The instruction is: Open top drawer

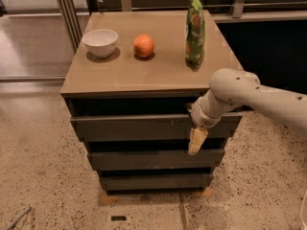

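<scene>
The top drawer (139, 127) is the widest dark grey front, just under the tan cabinet top (158, 73), with small pale scratches right of centre. It stands a little out from the cabinet, with a dark gap above it. My gripper (196, 137) hangs at the drawer's upper edge, right of centre, with its pale tip lying down across the front. The white arm (249, 97) comes in from the right.
A white bowl (100, 41), an orange (144, 46) and an upright green chip bag (194, 28) stand on the cabinet top. The middle drawer (153, 159) and the narrowest bottom drawer (153, 181) sit below. A metal frame (67, 13) stands at back left.
</scene>
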`<state>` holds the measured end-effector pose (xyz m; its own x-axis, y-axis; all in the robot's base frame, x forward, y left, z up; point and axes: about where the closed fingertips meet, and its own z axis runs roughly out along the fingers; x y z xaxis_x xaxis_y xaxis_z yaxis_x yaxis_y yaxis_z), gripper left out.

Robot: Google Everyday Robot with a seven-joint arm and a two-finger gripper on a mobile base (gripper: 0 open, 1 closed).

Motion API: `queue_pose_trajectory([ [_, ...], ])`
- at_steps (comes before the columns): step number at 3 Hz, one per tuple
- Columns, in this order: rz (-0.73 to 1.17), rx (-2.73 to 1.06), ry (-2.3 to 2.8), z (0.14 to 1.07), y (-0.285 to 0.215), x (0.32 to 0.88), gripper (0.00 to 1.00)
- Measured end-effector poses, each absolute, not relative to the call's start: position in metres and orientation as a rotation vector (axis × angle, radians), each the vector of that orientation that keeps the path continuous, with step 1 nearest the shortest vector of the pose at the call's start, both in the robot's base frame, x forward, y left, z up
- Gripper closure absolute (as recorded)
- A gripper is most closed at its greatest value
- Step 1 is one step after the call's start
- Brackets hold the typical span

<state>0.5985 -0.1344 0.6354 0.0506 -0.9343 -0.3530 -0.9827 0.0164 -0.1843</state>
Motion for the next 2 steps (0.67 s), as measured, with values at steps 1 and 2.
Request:
queue_pose_trajectory([
  [1,0.177,-1.96,1.925,0.635,-0.134,0.598,0.0],
  [2,0.237,-1.976,1.942,0.637,-0.138,0.587,0.0],
])
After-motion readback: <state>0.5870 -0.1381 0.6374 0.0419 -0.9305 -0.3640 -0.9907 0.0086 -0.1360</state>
